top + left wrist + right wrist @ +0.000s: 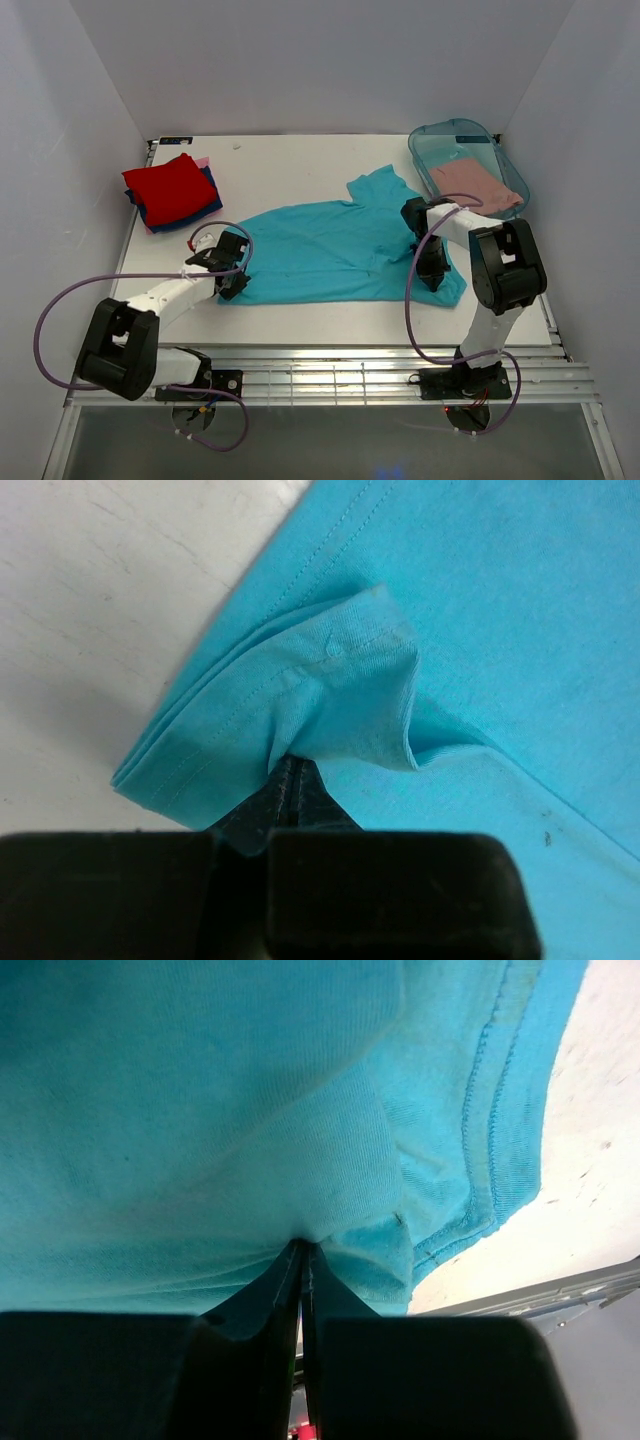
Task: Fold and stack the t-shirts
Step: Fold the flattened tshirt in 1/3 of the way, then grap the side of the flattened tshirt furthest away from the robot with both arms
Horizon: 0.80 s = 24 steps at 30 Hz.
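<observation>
Your left gripper (233, 282) is clamped tight on the large teal cloth t-shirt (340, 250), at the shirt's lower-left corner, left of centre in the overhead frame. In the left wrist view its black fingers (395, 890) meet with no gap, and a bunched fold of the stitched hem rises over their tips. The rest of the cloth fills the right of that frame.

Your right gripper (432, 277) is also closed on that shirt, at its lower-right corner, right of centre in the overhead frame. In the right wrist view the fingers are pressed together with a pinch of teal fabric between them. The double-stitched hem runs down the right side, and bare table shows beyond it.

The shirt lies spread across the middle of the white table (300, 165), with one sleeve reaching toward the upper right.

At the upper left sits a folded pile: a red cloth t-shirt (168, 187) on top, a dark blue t-shirt (195, 212) under it, and a pink edge (203, 161) showing behind.

At the upper right a translucent teal plastic tub (452, 131) holds a dusty-pink t-shirt (476, 185).
</observation>
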Each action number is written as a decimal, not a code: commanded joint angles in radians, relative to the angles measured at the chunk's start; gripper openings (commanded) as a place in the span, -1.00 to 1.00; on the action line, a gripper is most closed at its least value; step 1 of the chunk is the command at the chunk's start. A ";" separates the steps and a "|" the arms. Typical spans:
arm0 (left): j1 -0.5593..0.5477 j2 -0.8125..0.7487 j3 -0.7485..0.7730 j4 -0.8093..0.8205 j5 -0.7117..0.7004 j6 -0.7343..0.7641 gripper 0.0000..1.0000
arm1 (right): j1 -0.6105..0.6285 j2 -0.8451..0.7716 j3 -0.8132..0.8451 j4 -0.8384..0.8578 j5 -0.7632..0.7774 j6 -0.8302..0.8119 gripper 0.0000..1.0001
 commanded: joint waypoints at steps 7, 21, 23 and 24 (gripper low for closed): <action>0.001 -0.086 0.003 -0.213 -0.029 0.027 -1.00 | 0.031 -0.143 -0.012 -0.080 -0.002 0.020 -0.85; 0.006 0.043 0.549 -0.207 -0.142 0.260 0.55 | 0.035 -0.119 0.578 -0.107 0.045 -0.040 -0.84; 0.018 0.103 0.567 -0.204 -0.145 0.282 0.64 | 0.035 -0.056 0.624 -0.092 0.045 -0.052 -0.83; 0.024 0.165 0.584 -0.203 -0.144 0.301 0.66 | 0.035 -0.030 0.649 -0.085 0.042 -0.061 -0.82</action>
